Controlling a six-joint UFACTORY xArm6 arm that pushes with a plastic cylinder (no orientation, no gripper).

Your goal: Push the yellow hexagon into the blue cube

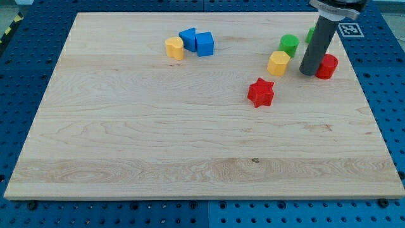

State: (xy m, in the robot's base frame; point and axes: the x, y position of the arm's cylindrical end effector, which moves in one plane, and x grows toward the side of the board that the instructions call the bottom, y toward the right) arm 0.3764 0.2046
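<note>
The yellow hexagon (278, 63) lies at the upper right of the wooden board (158, 145). The blue cube (204, 44) sits at the upper middle, touching another blue block (188, 38) on its left. My tip (307, 71) is a dark rod standing just to the right of the yellow hexagon, with a small gap between them. The tip is against the left side of a red block (327, 66). The blue cube is well to the left of the hexagon and a little higher in the view.
A yellow rounded block (174, 47) sits left of the blue blocks. A green cylinder (289, 44) is just above the hexagon. A red star (261, 92) lies below and left of it. A green block (311, 33) is partly hidden behind the rod.
</note>
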